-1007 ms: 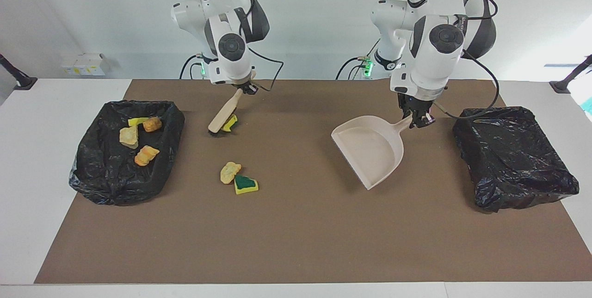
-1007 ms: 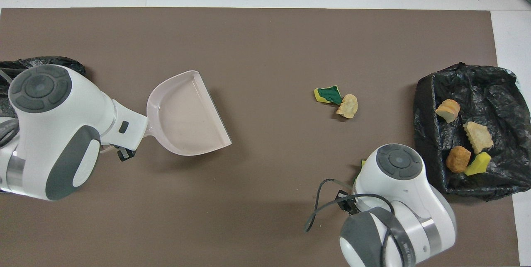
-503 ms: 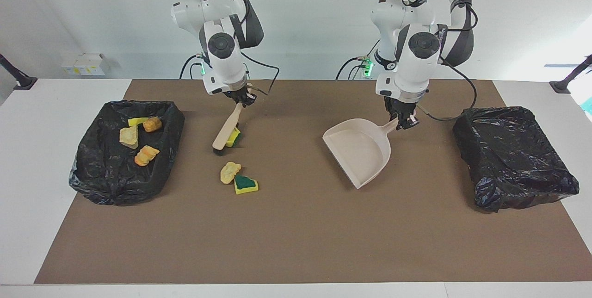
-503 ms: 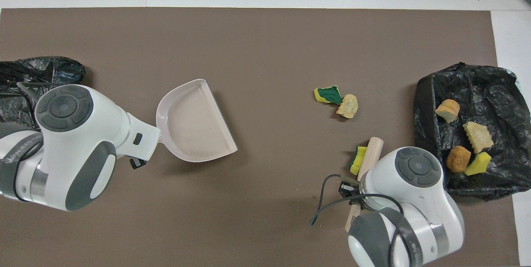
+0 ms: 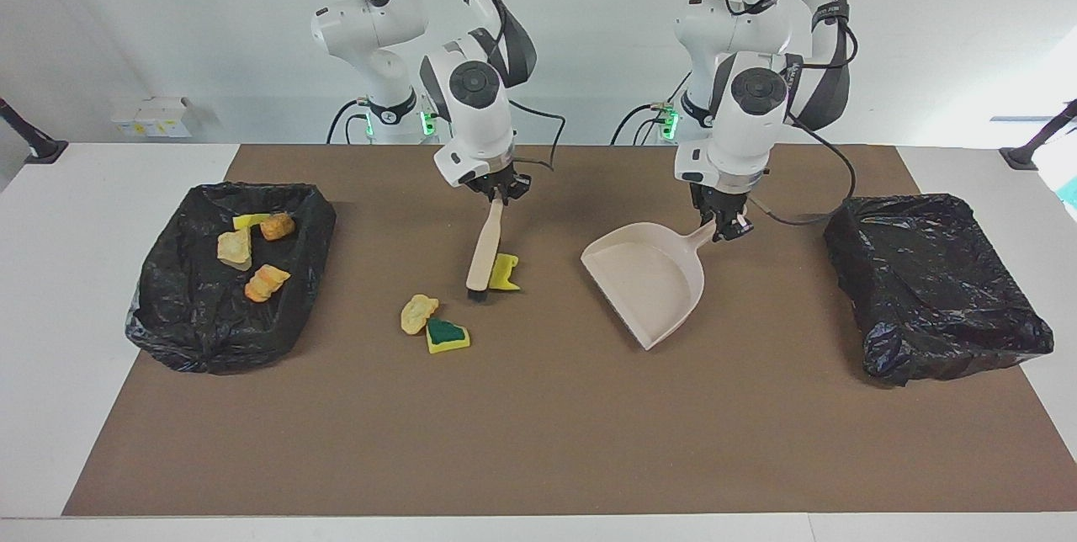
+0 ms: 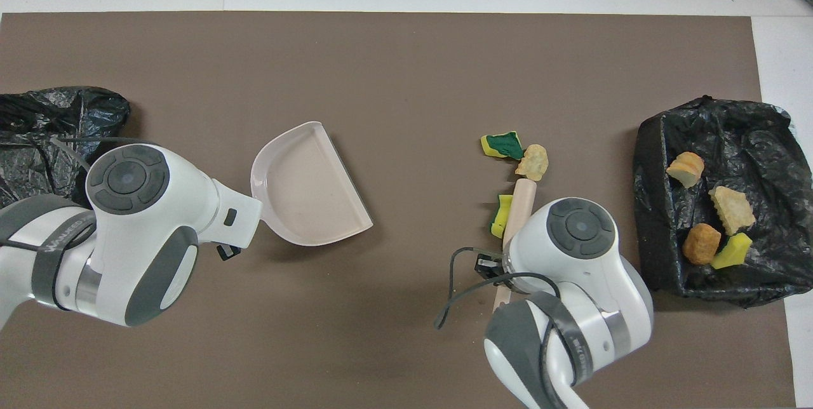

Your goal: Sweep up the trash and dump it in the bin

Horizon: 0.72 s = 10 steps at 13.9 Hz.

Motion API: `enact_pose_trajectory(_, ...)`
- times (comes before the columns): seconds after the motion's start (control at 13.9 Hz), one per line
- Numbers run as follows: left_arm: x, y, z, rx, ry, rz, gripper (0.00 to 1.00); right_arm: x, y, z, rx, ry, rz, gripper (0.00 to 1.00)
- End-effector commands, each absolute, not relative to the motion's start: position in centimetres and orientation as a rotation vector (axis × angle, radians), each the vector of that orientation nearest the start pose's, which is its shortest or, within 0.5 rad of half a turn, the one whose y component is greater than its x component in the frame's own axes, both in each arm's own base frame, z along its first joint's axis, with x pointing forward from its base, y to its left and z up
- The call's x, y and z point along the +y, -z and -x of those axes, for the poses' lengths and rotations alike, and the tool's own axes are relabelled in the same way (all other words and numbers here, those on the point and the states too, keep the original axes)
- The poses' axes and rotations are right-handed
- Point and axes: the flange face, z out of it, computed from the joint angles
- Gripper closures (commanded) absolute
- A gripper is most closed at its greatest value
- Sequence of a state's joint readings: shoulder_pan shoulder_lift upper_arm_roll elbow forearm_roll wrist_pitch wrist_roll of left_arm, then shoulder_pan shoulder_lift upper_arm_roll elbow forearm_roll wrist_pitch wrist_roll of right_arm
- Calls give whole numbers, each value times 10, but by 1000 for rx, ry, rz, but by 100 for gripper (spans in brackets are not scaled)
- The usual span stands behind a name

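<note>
Probably a robotics lab: two white arms bolted at a white tabletop with a brown mat, against bare walls.

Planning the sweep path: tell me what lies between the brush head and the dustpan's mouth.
Only one yellow scrap, right beside the brush; from there to the dustpan, bare brown mat. The facing view shows it.

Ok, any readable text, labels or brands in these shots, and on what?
Nothing reads cleanly.
Left arm strap: white lettering, too blurred to read.
Right arm strap: white lettering, too blurred to read.
White boxes by the wall: marks too small to read.
Dustpan, brush: no text visible.
</note>
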<state>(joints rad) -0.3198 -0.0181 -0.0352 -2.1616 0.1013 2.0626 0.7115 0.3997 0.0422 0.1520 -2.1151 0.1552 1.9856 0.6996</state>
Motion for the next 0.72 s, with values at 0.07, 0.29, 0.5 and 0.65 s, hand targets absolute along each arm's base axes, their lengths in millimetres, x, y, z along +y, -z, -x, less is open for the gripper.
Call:
enact_pose_trajectory(0.07, -180, -380, -481, 1615, -168, 2585, 100, 265, -425, -476, 235, -404, 3082, 100)
enact_pose_trajectory(0.29, -194, -379, -470, 1655, -179, 2558, 100, 235, -433, -493, 147, -330, 3182, 100)
enact_pose_trajectory(0.5, -200, -380, -471, 1626, -142, 2573, 100, 177, -422, -515, 29, -326, 3203, 100)
enact_pose_trajectory(0.65, -200, -380, -471, 1620, -141, 2577, 100, 141, -416, -530, -92, -274, 3216, 100)
